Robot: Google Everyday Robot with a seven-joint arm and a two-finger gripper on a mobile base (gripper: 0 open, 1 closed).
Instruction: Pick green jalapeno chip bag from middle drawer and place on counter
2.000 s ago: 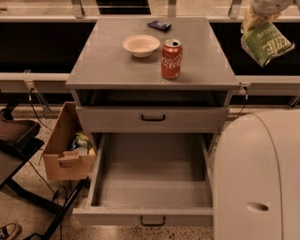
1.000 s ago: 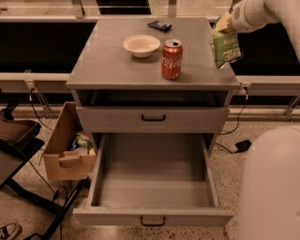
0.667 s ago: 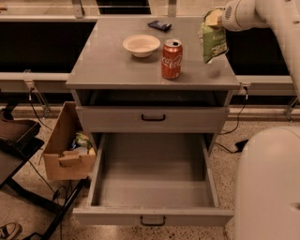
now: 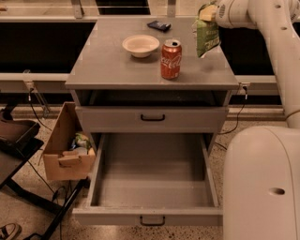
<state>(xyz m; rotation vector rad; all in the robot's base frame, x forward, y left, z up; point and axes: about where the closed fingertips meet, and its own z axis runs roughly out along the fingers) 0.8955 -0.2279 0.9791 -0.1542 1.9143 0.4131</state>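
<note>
Done with the pick, by the look of it. Holding green jalapeno chip bag [image 4: 206, 37] in gripper [image 4: 207, 13], clamped on its top, up over far-right corner of counter [image 4: 108, 70], right of red soda can [image 4: 170, 59]. Touching surface or not: cannot tell. Seeing middle drawer [image 4: 152, 180] pulled open, floor bare. Remaining, probably: lower onto counter near right edge, release, pull back.
</note>
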